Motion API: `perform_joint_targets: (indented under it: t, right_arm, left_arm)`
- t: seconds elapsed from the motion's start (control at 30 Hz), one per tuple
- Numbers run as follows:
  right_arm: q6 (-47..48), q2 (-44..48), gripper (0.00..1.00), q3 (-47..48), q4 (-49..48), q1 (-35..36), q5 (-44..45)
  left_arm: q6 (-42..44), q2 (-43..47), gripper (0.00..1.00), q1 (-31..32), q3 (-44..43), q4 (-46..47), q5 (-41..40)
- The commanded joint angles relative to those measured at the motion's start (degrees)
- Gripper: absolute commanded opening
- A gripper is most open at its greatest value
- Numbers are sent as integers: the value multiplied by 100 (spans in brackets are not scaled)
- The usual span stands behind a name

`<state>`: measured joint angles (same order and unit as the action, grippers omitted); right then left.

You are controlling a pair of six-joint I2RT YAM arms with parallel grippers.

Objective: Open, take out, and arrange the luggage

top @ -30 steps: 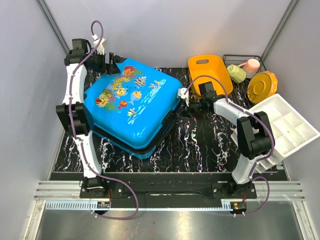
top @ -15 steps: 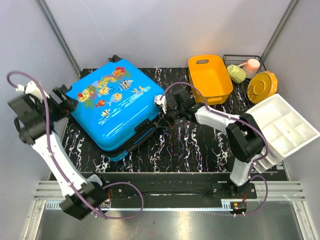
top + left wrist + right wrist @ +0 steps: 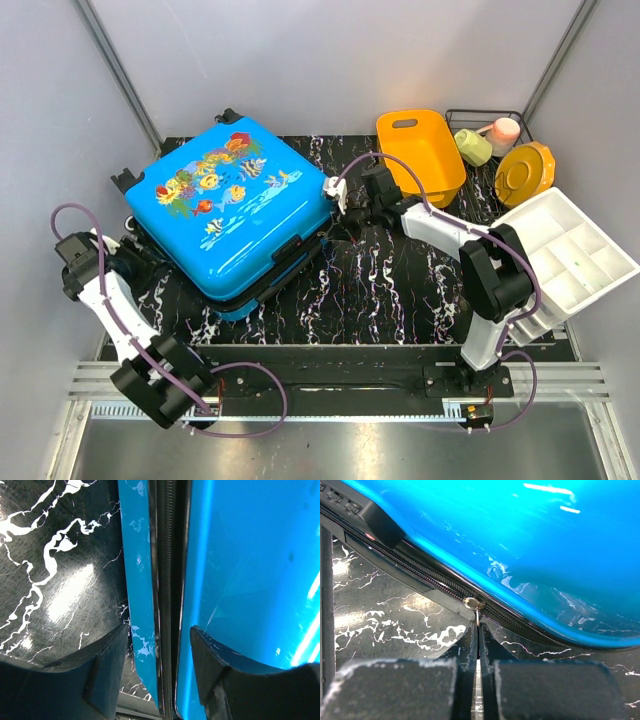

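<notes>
The luggage [image 3: 232, 212], a bright blue hard-shell suitcase with a fish print on its lid, lies flat and closed on the left half of the black marble table [image 3: 390, 290]. My right gripper [image 3: 343, 222] is at its right corner. In the right wrist view the right gripper [image 3: 478, 635] is shut on the thin metal zipper pull [image 3: 472, 603] of the luggage [image 3: 520, 530]. My left gripper [image 3: 152, 262] is low at the near-left edge. In the left wrist view the left gripper [image 3: 160, 665] is open, its jaws straddling the zipper seam [image 3: 166, 580] without gripping it.
An orange basket [image 3: 420, 155] stands at the back right. To the right of it a wire rack holds a green cup [image 3: 473, 147] and a pink bottle [image 3: 503, 131]. A yellow round lid [image 3: 524, 172] and a white compartment tray [image 3: 570, 255] sit at the right edge.
The luggage has slid and turned to the left. My left arm swung from the back left down to its near-left edge. My right gripper stayed at the zipper on the right corner.
</notes>
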<state>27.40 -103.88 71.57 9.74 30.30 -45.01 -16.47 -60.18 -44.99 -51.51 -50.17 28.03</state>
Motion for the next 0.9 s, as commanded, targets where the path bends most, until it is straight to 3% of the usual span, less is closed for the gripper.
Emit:
perform_joint_targets:
  t: [0.0, 0.1, 0.3, 0.57, 0.73, 0.87]
  right_arm:
    - [64, 113, 0, 173, -42, -121, 248]
    - [81, 157, 0, 85, -68, -112, 291]
    - [143, 148, 0, 50, -148, -130, 458]
    - [503, -1, 0, 444, 54, -849, 476]
    - [1126, -378, 0, 937, 431, -1351, 432]
    - [1584, -791, 0, 1533, 529, -1580, 283]
  left_arm:
    - [-304, -396, 54, -1, 254, 780, 114]
    - [-296, -704, 53, 17, 396, 921, 387]
    - [-252, -1012, 50, 78, 519, 1150, 133]
    - [-102, -1847, 42, 192, 54, 1176, -333]
    - [-58, -2243, 27, 412, -324, 1168, -605]
    - [134, -2568, 3, 526, -833, 1071, -773]
